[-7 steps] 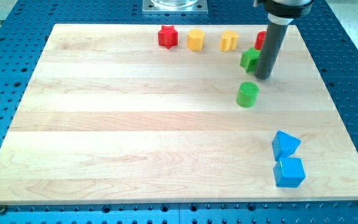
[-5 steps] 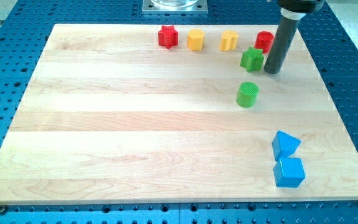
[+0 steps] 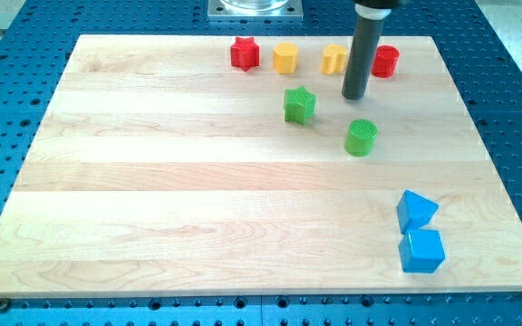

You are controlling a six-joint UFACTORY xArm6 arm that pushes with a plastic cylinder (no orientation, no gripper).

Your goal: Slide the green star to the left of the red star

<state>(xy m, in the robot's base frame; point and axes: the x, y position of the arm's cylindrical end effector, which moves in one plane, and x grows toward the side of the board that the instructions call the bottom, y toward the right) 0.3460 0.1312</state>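
Note:
The green star [image 3: 300, 104] lies on the wooden board, below and to the right of the red star [image 3: 244, 53], which sits near the board's top edge. My tip [image 3: 353, 96] stands to the right of the green star, a short gap away, not touching it. The rod rises from the tip toward the view's top.
A yellow hexagon block [image 3: 285, 58], a yellow block [image 3: 333, 59] and a red cylinder [image 3: 385, 61] sit in a row right of the red star. A green cylinder [image 3: 361, 138] lies just below my tip. A blue triangle block [image 3: 415, 209] and a blue cube [image 3: 421, 250] lie at the lower right.
The green star has slid to the left and slightly down, away from the red cylinder. My tip has moved left after it and now stands between the yellow block and the red cylinder.

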